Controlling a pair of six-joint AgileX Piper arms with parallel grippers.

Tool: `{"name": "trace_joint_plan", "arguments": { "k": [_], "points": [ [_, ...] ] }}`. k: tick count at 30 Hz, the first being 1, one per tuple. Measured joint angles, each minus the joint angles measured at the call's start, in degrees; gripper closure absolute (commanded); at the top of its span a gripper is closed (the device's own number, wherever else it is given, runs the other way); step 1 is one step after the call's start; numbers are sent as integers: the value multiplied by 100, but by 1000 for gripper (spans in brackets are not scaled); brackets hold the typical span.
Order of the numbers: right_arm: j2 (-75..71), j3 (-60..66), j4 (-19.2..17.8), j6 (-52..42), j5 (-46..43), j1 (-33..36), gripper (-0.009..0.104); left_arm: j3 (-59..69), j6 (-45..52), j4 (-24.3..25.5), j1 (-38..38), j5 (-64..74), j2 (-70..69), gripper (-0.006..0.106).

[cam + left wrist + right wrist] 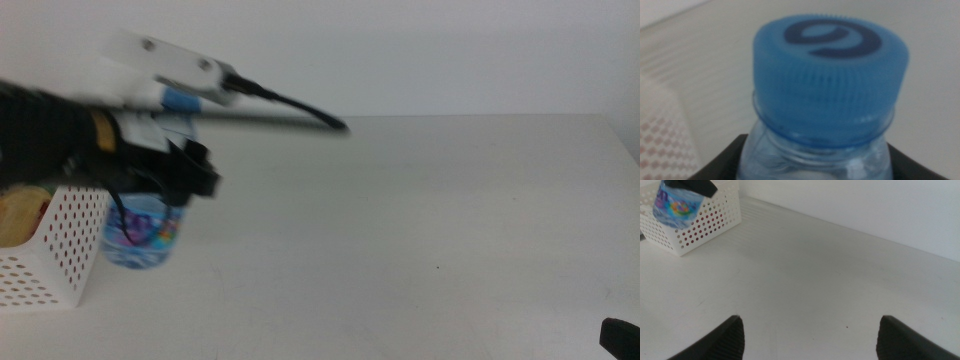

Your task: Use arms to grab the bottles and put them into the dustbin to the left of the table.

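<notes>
Water bottle (143, 235) with a blue cap (829, 75) sits in the grip of the left hand (185, 178), whose dark jaws press against both sides below the neck; it hangs near the table's (420, 230) left edge, just beside the white perforated dustbin (60, 255). Yellowish contents show inside the dustbin; the right hand (810, 335) waits near the front right corner, jaws spread wide and holding nothing.
</notes>
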Motion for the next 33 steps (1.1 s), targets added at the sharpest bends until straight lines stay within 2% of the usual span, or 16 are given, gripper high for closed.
{"name": "trace_joint_plan", "arguments": {
  "k": [11, 21, 28, 33],
  "points": [
    [0, 0, 5, 0, 0, 0, 21, -1213, 1366, -903, 1676, 1374, 427, 105],
    [0, 0, 5, 0, 2, 0, 21, -1813, 2204, -1491, 3232, 1816, 903, 105],
    [0, 0, 5, 0, 2, 0, 21, -2390, 2733, -1931, 3949, 2394, 1667, 105],
    [0, 0, 5, 0, 2, 0, 21, -2918, 2784, -1940, 4205, 2437, 2270, 105]
  ]
}}
